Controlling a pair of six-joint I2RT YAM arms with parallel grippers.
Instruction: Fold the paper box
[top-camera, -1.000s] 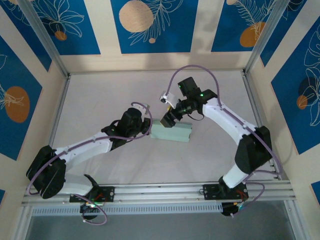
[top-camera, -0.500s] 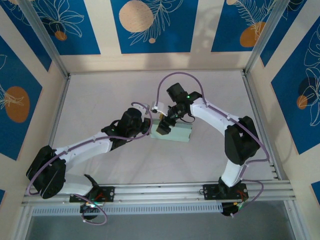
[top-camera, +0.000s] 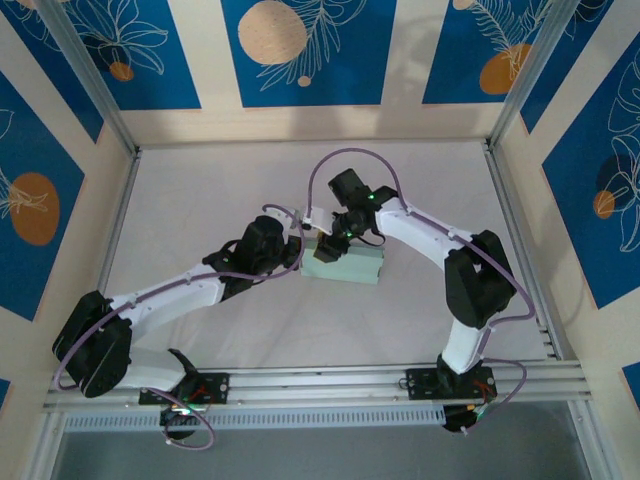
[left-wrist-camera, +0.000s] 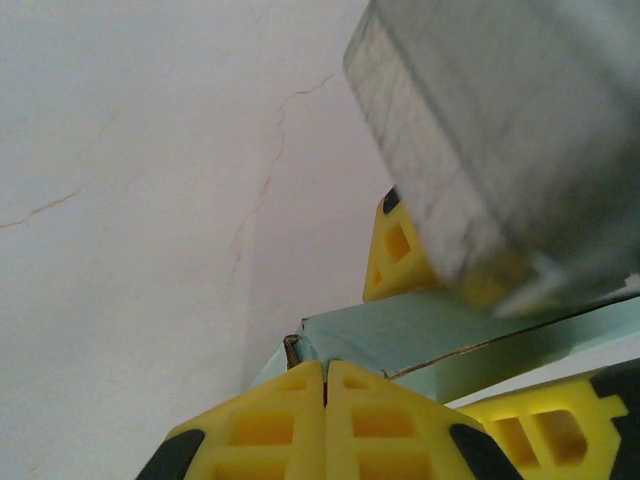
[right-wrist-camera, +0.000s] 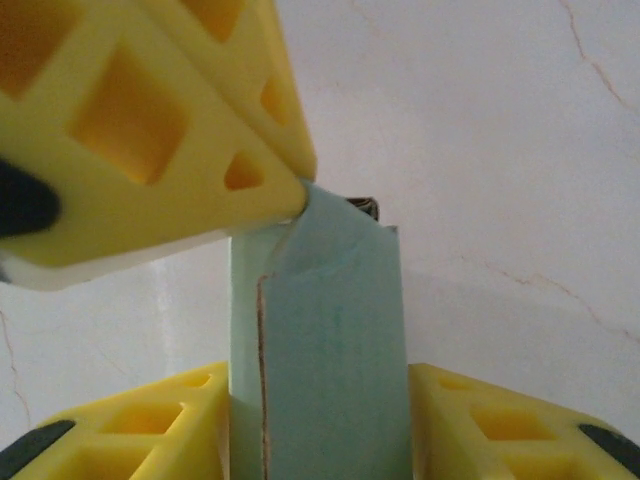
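The paper box (top-camera: 356, 266) is a pale green flat rectangular box lying mid-table. My right gripper (top-camera: 328, 250) reaches down over its left end. In the right wrist view the box (right-wrist-camera: 325, 350) runs between the two yellow fingers (right-wrist-camera: 150, 425), which touch its long sides. My left gripper (top-camera: 298, 253) is shut, its tips (left-wrist-camera: 325, 365) pressed together against the box's end corner (left-wrist-camera: 420, 335). That corner's flap looks slightly bent (right-wrist-camera: 330, 215), where the left gripper (right-wrist-camera: 290, 190) meets it.
White table surface (top-camera: 200, 200) with fine cracks lies all round the box. Metal frame rails (top-camera: 120, 220) border the table left and right, with patterned walls behind. Both arms crowd together at the box's left end.
My right gripper has come down over the box's left end and narrowed from wide open down onto its sides. The left arm and the box have stayed put.
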